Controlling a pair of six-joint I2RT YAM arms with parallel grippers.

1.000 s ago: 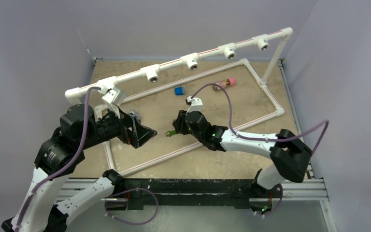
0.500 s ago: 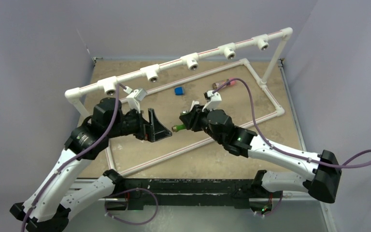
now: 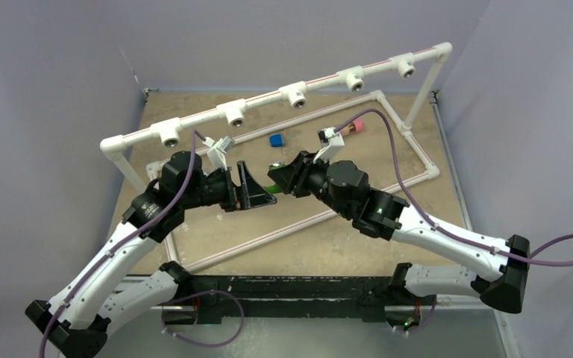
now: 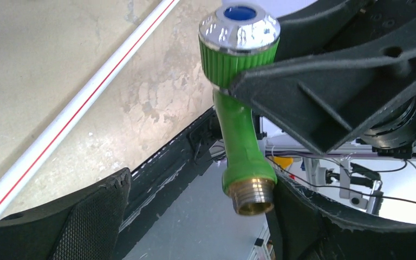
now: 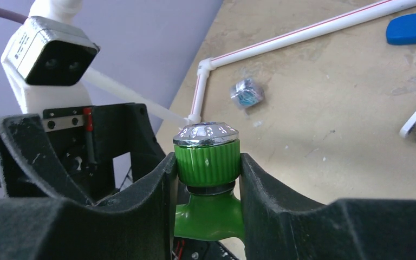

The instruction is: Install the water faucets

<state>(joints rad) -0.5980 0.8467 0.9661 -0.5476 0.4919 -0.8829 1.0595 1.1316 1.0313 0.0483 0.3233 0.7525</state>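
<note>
two arms: we see the left arm [image 3: 112, 253] and the right arm [image 3: 433, 231] rise from the black base rail [image 3: 298, 287] at the near edge and lean toward each other over the table [image 3: 298, 250].
left gripper [image 3: 257, 190]: released, with its jaws spread wide on either side of the stem of the green faucet [image 4: 241, 141]. in its wrist view one finger [image 4: 330, 233] sits just beside the brass thread and the other [image 4: 81, 222] stands well apart.
right gripper [image 3: 277, 179]: clenched on the faucet's ribbed knob, with a finger [image 5: 281, 211] pressed against each side.
faucet position: held in the air between the two grippers, above the table and inside the floor loop. it has a chrome cap with a blue centre at one end and a brass thread at the other, and it touches no pipe.
near floor pipe [image 3: 306, 221]: white with a red line, it runs diagonally below both wrists. we see bare table between it and the base rail.
small shiny bit [image 5: 246, 92]: lies on the table near a pipe corner.
blue block [image 3: 276, 139]: lies beyond the grippers, just short of the far floor pipe [image 3: 306, 117].
pink-capped piece [image 3: 358, 124]: lies on the table to the right of the block, partly crossed by a cable.
raised rail [image 3: 266, 104]: carries five sockets [image 3: 296, 95] facing us and stands well apart from the faucet.
walls [image 3: 45, 112]: lilac, closing the table in on the left, back and right.
</note>
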